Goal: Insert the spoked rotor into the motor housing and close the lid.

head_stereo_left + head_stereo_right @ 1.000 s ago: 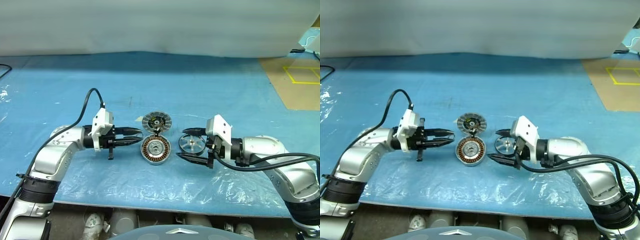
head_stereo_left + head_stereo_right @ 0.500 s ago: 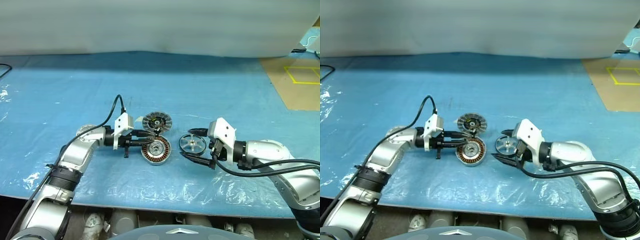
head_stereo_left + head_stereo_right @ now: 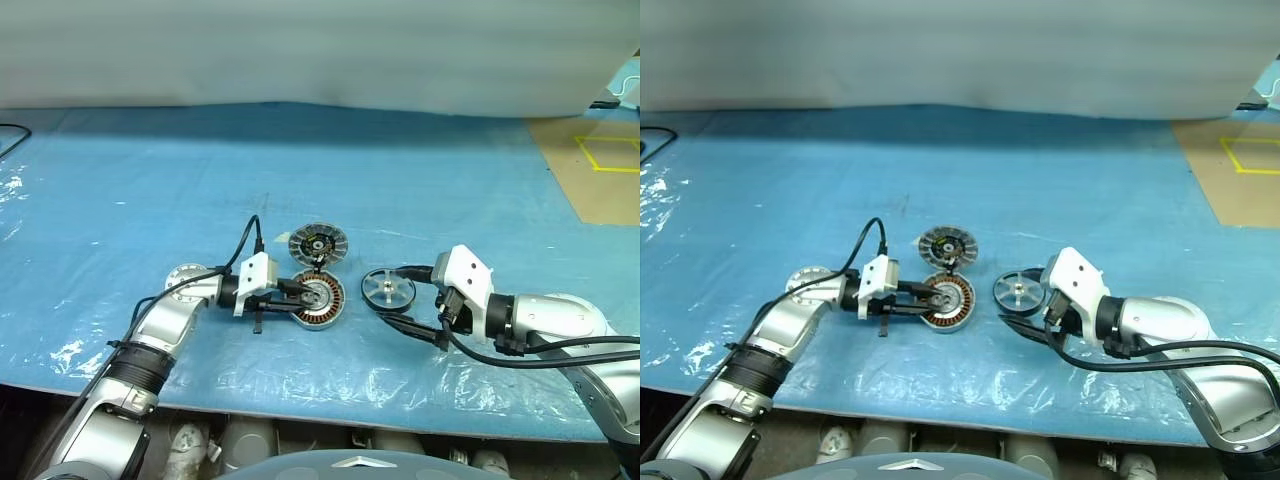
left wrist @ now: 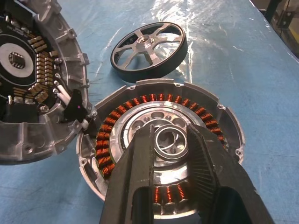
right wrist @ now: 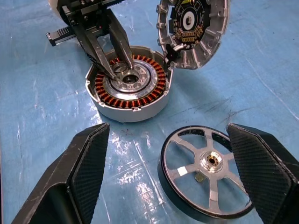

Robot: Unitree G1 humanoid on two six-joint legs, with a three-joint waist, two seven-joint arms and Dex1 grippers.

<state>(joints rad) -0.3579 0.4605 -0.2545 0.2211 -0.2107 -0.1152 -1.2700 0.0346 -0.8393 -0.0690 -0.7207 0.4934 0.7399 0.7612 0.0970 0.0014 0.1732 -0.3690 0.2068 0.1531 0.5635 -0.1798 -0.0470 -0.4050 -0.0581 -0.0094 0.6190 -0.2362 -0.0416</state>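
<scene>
The motor housing (image 3: 318, 299), ringed with copper windings, lies on the blue sheet. My left gripper (image 3: 303, 291) reaches in from its left, and its narrowly open fingers (image 4: 140, 158) hold a small metal ring over the silver centre hub (image 4: 170, 142); whether they touch the hub I cannot tell. The lid (image 3: 316, 243) lies just behind the housing, inner side up, joined to it by short wires. To the right, the spoked rotor (image 3: 388, 288) lies flat. My right gripper (image 5: 167, 130) is wide open, a finger on either side of the rotor (image 5: 208, 179) and clear of it.
A blue plastic sheet (image 3: 150, 180) covers the table, wrinkled near the front edge. A brown board with yellow tape (image 3: 600, 165) lies at the far right. A white backdrop (image 3: 300, 50) closes off the back.
My left gripper has swung right and down, from beside the housing to over its centre hub. The right gripper has drawn back slightly to the right. The rotor, housing and lid stay put.
</scene>
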